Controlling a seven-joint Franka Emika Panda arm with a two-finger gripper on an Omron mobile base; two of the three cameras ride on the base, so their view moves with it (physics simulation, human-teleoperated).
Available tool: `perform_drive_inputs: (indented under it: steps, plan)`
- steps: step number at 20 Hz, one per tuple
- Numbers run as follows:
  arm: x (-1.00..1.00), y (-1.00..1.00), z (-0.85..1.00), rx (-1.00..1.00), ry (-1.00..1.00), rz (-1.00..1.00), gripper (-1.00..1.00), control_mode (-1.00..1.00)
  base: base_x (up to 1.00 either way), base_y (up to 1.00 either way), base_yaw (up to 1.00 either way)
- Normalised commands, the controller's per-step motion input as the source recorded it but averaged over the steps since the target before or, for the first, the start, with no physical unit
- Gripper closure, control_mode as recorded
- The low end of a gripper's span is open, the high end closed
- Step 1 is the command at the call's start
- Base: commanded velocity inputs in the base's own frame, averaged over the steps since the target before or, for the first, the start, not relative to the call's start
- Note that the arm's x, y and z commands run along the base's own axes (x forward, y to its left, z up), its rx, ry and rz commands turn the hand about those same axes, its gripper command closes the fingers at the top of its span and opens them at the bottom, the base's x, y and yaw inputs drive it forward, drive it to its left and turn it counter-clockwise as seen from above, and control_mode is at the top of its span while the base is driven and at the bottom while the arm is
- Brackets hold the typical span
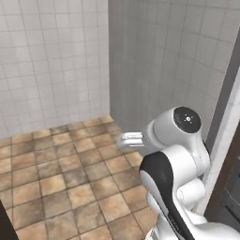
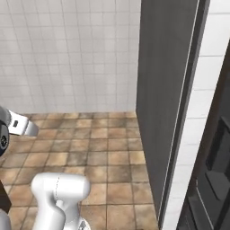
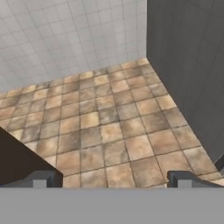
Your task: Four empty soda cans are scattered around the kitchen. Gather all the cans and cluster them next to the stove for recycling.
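Left base view, arm: my white arm (image 1: 176, 159) rises from 5 o'clock, folded close to my body, I judge for travel and not for reaching.
Left base view, surroundings: brown tiled floor (image 1: 61, 173) from 7 to 9 o'clock; white tiled wall (image 1: 51, 61) at 10 o'clock; tall grey panel (image 1: 168, 56) at 1 o'clock, its foot on the floor.
Right base view, surroundings: same floor at 6 o'clock, white wall at 11 o'clock, grey panel's edge running from 12 down to 5 o'clock; a dark cabinet front (image 2: 211, 179) at 4 o'clock, just beside the panel.
Hand view, hand: my hand (image 3: 114, 179) is released, tips wide apart at 7 and 5 o'clock, with nothing between them. It looks down at bare floor.
Hand view, surroundings: grey panel at 2 o'clock, white wall at 11 o'clock, a dark shape (image 3: 17, 159) at 8 o'clock that I cannot identify.
Task things: neither the soda cans nor the stove can be located from here; this corner holds only floor and walls.
Judgement: still searching; the base must turn away from this corner to find a table with cans.
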Motion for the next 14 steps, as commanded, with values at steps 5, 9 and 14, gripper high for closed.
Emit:
perform_drive_inputs:
  steps: [5, 9, 14]
  plan:
    - [0.0, 0.0, 0.0, 0.0, 0.0, 0.0, -1.0, 1.0, 1.0, 0.0, 0.25]
    - [0.0, 0.0, 0.0, 0.0, 0.0, 0.0, -1.0, 1.0, 1.0, 0.0, 0.24]
    - [0.0, 0.0, 0.0, 0.0, 0.0, 0.0, -1.0, 1.0, 1.0, 0.0, 0.25]
